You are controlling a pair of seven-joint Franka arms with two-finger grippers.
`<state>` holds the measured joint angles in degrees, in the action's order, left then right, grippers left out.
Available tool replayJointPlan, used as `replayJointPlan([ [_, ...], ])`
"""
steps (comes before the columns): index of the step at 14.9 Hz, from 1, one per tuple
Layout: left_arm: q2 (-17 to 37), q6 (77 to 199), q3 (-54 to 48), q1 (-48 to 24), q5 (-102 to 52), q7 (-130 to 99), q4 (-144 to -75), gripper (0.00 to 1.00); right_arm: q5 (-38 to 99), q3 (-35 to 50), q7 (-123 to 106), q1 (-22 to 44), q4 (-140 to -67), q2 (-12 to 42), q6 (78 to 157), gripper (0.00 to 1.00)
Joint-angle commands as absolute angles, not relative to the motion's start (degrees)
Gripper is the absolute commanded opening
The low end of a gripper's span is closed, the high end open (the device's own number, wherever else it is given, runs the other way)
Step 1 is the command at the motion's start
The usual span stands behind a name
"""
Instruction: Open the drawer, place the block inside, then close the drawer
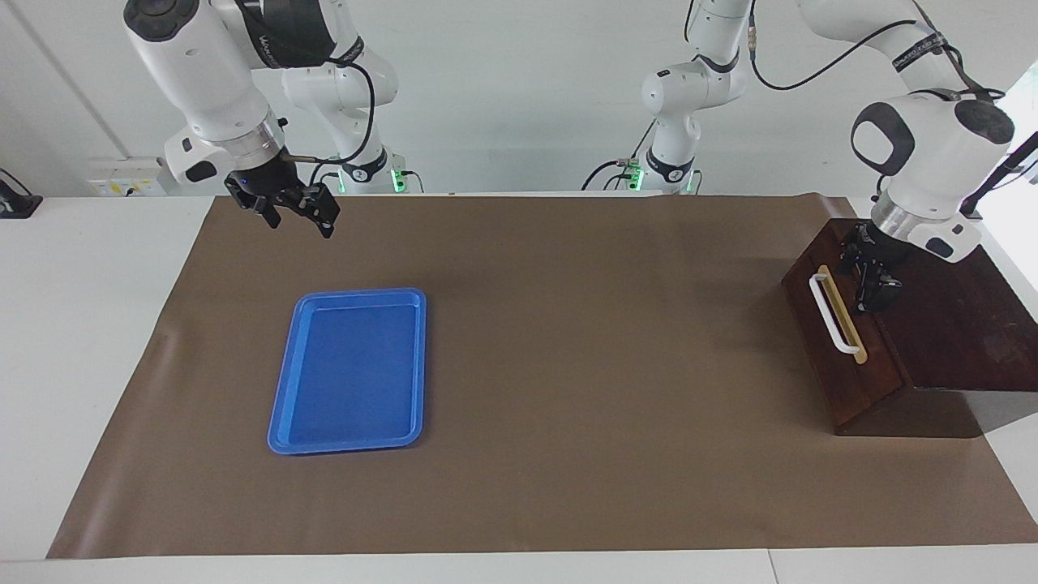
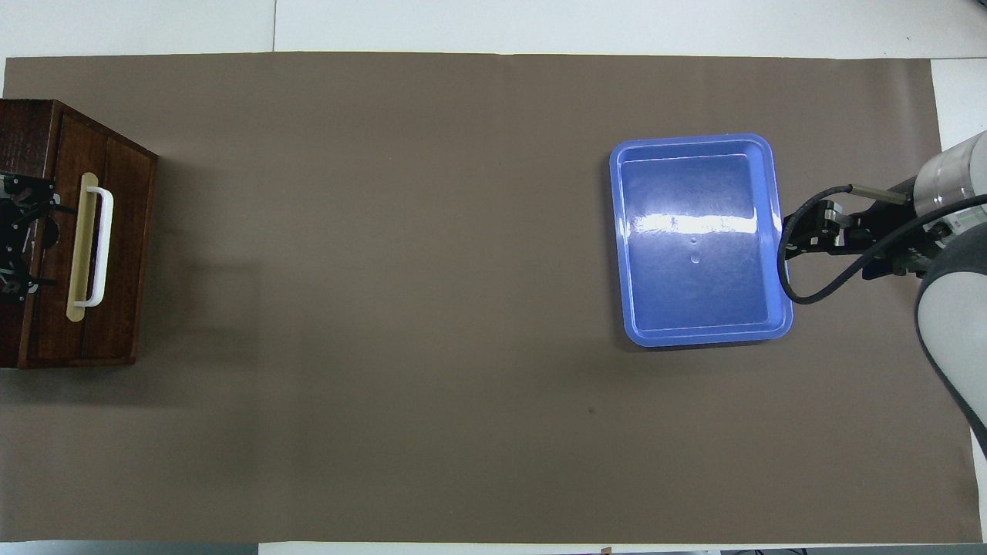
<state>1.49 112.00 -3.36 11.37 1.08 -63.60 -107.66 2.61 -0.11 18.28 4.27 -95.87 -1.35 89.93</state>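
Blue tray (image 1: 349,371) alone mid-mat; right jaws (image 1: 298,212) wide above mat, left jaws (image 1: 872,280) wide over drawer (image 1: 843,341)

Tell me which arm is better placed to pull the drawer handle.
Left. The left gripper hangs over the cabinet just beside the drawer handle; the right gripper is up over the mat by the tray, toward the right arm's end.

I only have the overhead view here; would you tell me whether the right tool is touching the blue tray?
Observer: No. In the facing view the right tool hangs raised over the brown mat, apart from the blue tray.
Operator: Thank you. Does the left tool grip the handle?
Observer: No. The left tool is over the top of the drawer unit, beside the white handle, not around it.
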Motion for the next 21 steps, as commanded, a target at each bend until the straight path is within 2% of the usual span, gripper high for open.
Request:
replayJointPlan([
  [1,-1.8,102.8,-4.3,8.3,2.1,-54.3,-104.8,1.0,1.5,0.1,14.1,3.3,-96.3,-2.3,89.5,0.95],
  [4,-4.0,97.7,-4.4,5.3,1.7,-41.3,-102.9,1.0,1.5,-0.1,13.8,3.3,-96.3,-2.3,89.6,0.95],
  [8,-2.1,86.1,-3.8,1.6,1.5,-18.1,-95.6,1.0,1.5,-0.4,12.3,3.3,-96.3,-2.3,89.6,0.96],
  [12,-0.9,86.2,-3.8,1.3,-0.5,-14.7,-95.5,1.0,1.4,-0.4,12.2,3.3,-96.2,-2.3,89.6,0.97],
  [16,1.7,86.0,-4.0,0.4,-0.5,-9.5,-91.9,1.0,0.1,-0.2,10.8,3.3,-96.2,-2.3,89.7,0.98],
  [21,1.9,84.6,-3.7,-0.5,0.0,-6.0,-91.0,1.0,-0.2,-0.2,10.0,3.3,-96.3,-2.3,89.8,0.98],
])
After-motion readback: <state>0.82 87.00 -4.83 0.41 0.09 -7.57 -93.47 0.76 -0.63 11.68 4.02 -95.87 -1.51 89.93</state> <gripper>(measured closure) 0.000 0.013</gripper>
